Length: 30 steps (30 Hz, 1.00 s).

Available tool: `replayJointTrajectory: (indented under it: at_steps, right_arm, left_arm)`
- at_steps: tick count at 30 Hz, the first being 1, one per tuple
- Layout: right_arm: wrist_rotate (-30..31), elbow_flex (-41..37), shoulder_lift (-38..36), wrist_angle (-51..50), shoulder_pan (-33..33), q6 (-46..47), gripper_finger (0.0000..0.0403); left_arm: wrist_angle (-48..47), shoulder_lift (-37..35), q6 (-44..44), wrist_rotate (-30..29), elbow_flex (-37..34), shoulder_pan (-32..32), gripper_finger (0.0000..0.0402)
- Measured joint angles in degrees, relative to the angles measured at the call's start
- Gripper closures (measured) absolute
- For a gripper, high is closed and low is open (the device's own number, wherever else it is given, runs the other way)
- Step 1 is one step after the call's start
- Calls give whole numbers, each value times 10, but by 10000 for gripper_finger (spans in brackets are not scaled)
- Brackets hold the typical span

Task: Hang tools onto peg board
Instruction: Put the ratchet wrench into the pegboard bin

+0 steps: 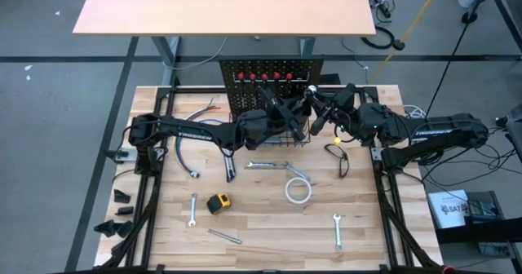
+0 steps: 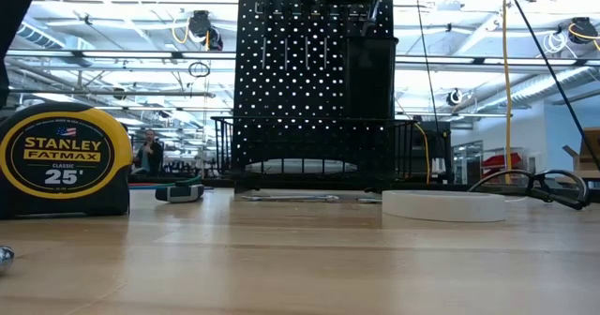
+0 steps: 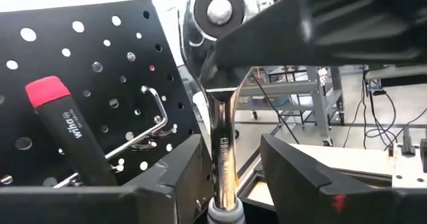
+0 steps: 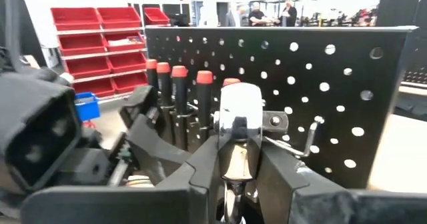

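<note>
Both hands meet at the peg board (image 1: 273,70), far centre. Right hand (image 4: 239,159) clamps the ratchet wrench (image 4: 239,127) head; left hand (image 3: 227,174) sits half-open around its shaft. Left should let go fully so the right can steer the head onto the hook (image 4: 308,139) without twisting.

My peg board (image 1: 269,74) stands at the desk's (image 1: 261,245) far edge — tape roll (image 1: 298,191), tape measure (image 1: 218,202) and wrenches (image 1: 337,230) lie before it.

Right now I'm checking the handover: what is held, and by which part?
The right gripper is shut on the chrome ratchet wrench just below its head; the left gripper stands open around its shaft.
</note>
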Motion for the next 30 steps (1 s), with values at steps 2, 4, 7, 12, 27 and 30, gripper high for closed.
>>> replayJointTrajectory:
  at_steps: [2,4,7,12,27,30]
  right_arm:
    - [1,0,0,2,1,-6,339]
    - [2,0,-1,2,3,-9,339]
    - [5,0,-4,3,3,-9,339]
    - [15,0,-15,-8,4,-18,339]
    - [14,-2,-12,-61,7,-4,339]
    - [15,-19,-12,-61,6,15,339]
  left_arm:
    - [-1,-2,1,0,0,-4,244]
    - [-5,-6,12,-3,0,-10,244]
    - [-13,-11,25,-11,0,-20,243]
    - [-71,-46,11,-15,0,-39,242]
    - [-438,-265,-144,26,-3,-106,242]
    - [-466,-311,-172,25,-29,-115,242]
